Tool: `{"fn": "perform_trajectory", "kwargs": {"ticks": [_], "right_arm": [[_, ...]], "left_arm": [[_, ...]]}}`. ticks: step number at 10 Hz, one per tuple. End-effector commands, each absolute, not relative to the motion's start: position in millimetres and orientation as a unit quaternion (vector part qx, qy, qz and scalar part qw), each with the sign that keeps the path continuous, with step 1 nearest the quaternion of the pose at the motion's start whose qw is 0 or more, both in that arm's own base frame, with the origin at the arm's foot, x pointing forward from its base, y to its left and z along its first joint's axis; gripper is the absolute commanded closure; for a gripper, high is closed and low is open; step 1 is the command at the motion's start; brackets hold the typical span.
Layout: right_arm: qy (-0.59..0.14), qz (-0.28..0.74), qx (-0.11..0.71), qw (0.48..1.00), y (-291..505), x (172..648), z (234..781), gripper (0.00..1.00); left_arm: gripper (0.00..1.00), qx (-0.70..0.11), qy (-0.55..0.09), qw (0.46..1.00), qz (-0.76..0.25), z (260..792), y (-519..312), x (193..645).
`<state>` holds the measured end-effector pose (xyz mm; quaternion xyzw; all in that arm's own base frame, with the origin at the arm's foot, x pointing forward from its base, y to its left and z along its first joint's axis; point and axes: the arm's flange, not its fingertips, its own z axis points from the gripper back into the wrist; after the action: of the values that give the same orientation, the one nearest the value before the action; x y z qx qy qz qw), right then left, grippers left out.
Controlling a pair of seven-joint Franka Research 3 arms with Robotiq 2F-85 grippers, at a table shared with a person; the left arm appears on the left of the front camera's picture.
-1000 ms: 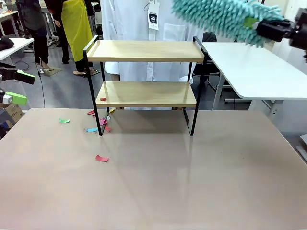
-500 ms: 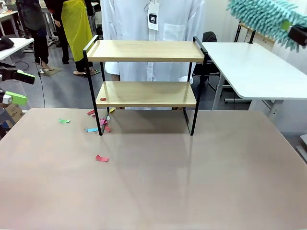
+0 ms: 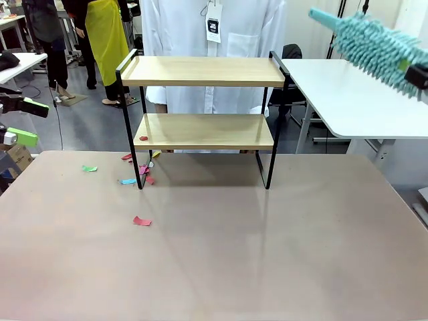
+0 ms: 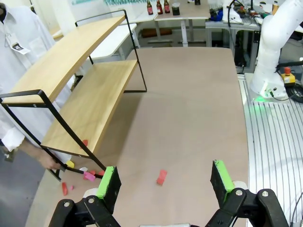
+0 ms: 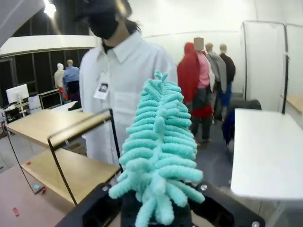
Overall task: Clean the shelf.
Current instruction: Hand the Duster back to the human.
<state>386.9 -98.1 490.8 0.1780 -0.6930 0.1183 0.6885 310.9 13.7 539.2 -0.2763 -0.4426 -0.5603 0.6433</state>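
The shelf point(image 3: 200, 71) stands at the far middle of the beige table, its two wooden boards in a black frame. A small red scrap point(image 3: 143, 138) lies at the left end of its lower board. High at the right edge, my right gripper point(image 3: 421, 77) is shut on a teal fluffy duster point(image 3: 371, 43), which hangs in the air right of the shelf, apart from it. In the right wrist view the duster point(image 5: 158, 151) rises from that gripper point(image 5: 156, 210), with the shelf point(image 5: 52, 124) lower left. My left gripper point(image 4: 165, 184) is open and holds nothing, left of the shelf point(image 4: 71, 59).
Coloured paper scraps point(image 3: 141, 221) lie on the table by the shelf's left leg point(image 3: 127, 181). A person in a white coat point(image 3: 214, 27) stands behind the shelf. A white table point(image 3: 354, 93) stands at the right. The near tabletop point(image 3: 234, 254) is bare.
The duster has swung right and away from above the shelf's right end, to the picture's upper right edge. The left gripper has not moved.
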Motion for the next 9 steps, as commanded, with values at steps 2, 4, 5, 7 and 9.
{"fn": "perform_trajectory", "kwargs": {"ticks": [2,4,5,7,9], "right_arm": [[-0.67,0.066,0.157,0.723,-103,388,428,0.84],[-0.656,0.057,0.158,0.736,-102,384,395,0.84],[-0.653,0.054,0.155,0.739,-103,383,386,0.84],[-0.639,0.058,0.178,0.746,-114,396,397,0.84],[-0.639,0.058,0.178,0.746,-114,396,397,0.84]], "left_arm": [[0.0,-0.28,-0.453,0.633,-0.562,539,13,313],[0.0,-0.28,-0.453,0.633,-0.562,539,13,313],[0.0,-0.28,-0.453,0.633,-0.562,539,13,313],[0.0,-0.28,-0.453,0.633,-0.562,539,13,313],[0.0,-0.28,-0.453,0.633,-0.562,539,13,313]]}}
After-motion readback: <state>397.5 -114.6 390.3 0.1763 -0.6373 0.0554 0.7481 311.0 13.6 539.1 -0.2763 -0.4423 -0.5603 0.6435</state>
